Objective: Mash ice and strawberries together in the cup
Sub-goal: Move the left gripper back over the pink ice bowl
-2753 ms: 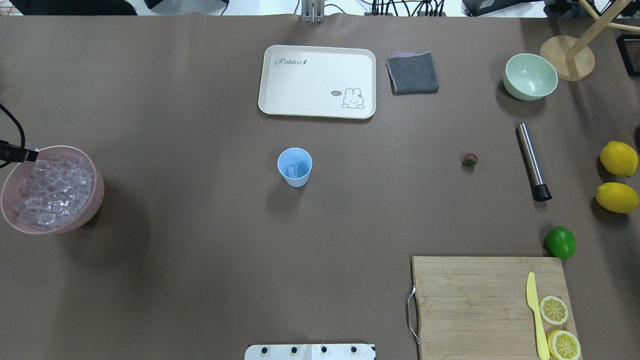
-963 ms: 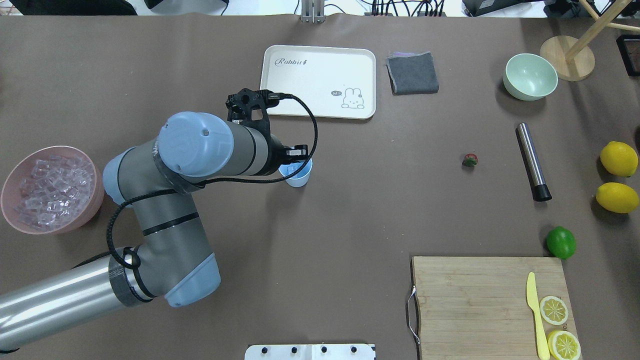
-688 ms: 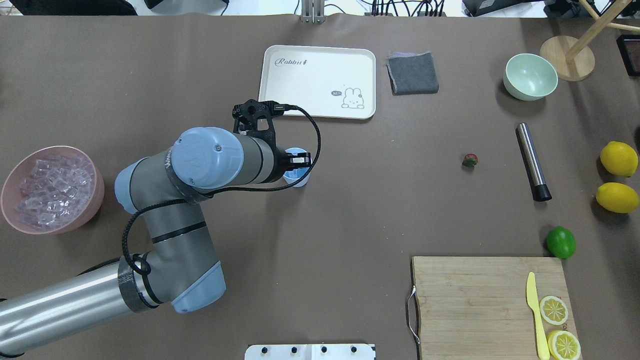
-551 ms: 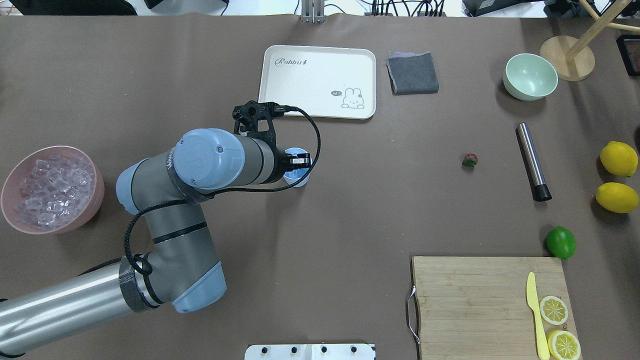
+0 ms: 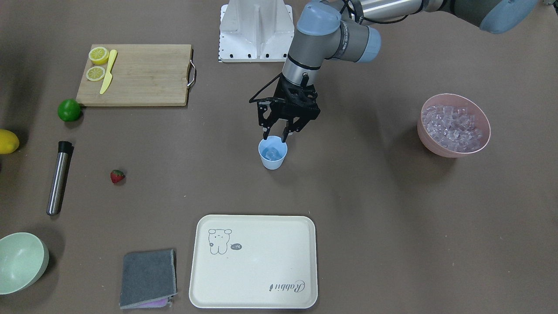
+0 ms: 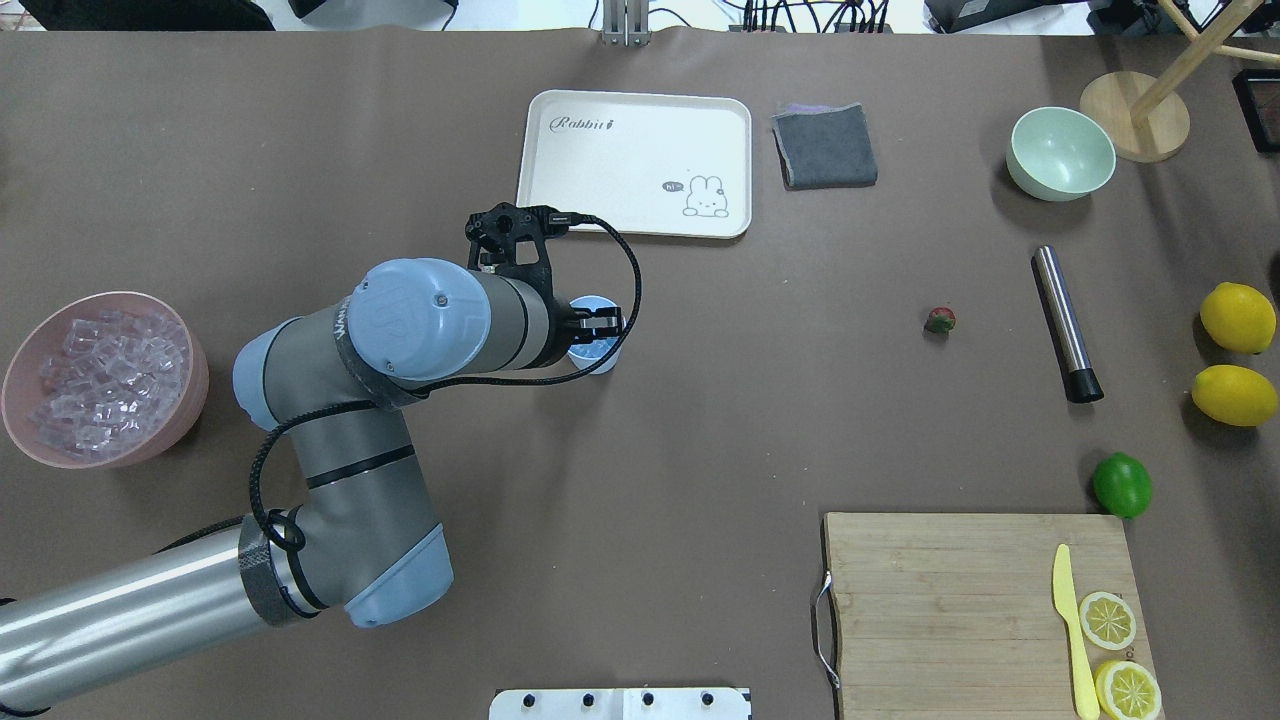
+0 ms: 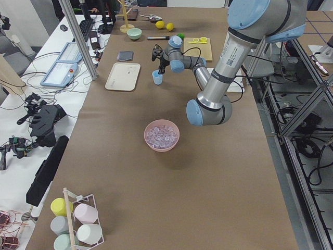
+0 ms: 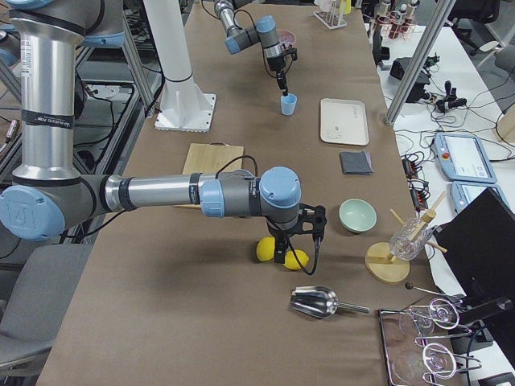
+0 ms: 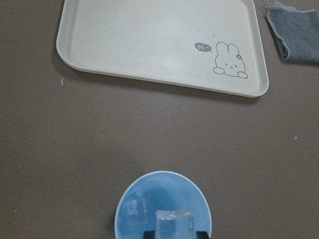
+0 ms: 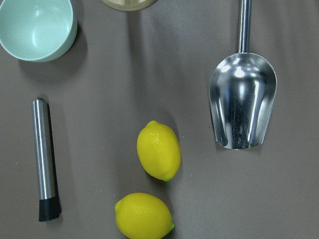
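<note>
The light-blue cup [image 5: 273,158] stands mid-table, with one ice cube [image 9: 133,211] lying in its bottom. My left gripper [image 5: 275,134] hangs just above the cup's rim [image 6: 598,354]. In the left wrist view it is opening around a second ice cube [image 9: 174,223], over the cup's mouth. More ice [image 6: 100,378] fills the pink bowl [image 5: 436,148] at my left. The strawberry [image 6: 939,320] lies alone on the table to my right. My right gripper [image 8: 283,251] hovers over two lemons; it is open.
A steel muddler [image 6: 1065,322] lies beyond the strawberry, with a lime [image 6: 1122,485] and lemons [image 6: 1238,317] near it. A cream tray [image 6: 635,160] and grey cloth [image 6: 825,145] sit behind the cup. A cutting board [image 6: 950,600] is front right, a green bowl [image 6: 1060,152] back right.
My left arm has swung from the pink bowl's side to above the cup with an ice cube. In the last half second it has barely moved.
</note>
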Robot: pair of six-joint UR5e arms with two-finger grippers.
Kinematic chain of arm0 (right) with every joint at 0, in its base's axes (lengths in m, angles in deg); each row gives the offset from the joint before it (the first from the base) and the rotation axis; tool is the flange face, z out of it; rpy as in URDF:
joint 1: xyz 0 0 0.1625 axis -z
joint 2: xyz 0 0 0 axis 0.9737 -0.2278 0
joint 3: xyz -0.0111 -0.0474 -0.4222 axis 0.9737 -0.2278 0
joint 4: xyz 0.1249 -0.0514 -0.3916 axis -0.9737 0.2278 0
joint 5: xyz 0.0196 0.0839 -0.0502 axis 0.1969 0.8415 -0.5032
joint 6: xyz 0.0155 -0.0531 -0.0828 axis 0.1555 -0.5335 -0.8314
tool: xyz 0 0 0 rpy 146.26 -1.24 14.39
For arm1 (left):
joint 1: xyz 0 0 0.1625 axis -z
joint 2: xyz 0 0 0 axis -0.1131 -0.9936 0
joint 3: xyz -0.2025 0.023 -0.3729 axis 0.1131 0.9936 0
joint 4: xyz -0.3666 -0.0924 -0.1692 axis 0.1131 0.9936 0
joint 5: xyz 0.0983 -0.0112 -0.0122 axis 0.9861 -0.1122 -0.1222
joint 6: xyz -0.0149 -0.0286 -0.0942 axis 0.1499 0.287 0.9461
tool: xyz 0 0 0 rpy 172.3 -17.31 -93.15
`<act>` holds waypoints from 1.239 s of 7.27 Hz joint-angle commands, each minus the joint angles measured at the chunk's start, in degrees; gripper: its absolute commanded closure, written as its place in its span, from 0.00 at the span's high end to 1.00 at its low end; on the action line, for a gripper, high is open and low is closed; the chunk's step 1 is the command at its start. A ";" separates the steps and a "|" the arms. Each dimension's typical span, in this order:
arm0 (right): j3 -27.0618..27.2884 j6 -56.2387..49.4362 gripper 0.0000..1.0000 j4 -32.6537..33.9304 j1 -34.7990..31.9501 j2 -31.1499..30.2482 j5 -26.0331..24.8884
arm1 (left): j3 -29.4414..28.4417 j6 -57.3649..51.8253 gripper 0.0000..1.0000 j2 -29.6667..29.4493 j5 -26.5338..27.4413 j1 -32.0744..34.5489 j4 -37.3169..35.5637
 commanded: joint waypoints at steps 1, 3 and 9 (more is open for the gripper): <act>0.00 0.01 1.00 0.00 0.00 0.12 0.06 | 0.58 -0.07 0.96 0.09 -0.02 0.47 -0.10; 0.00 0.01 1.00 0.00 0.00 0.47 0.06 | 9.23 -0.69 0.96 5.14 -4.73 5.19 -4.72; 0.09 0.01 1.00 0.00 0.00 0.65 0.06 | 26.96 -23.37 0.96 39.16 -17.70 25.26 -10.21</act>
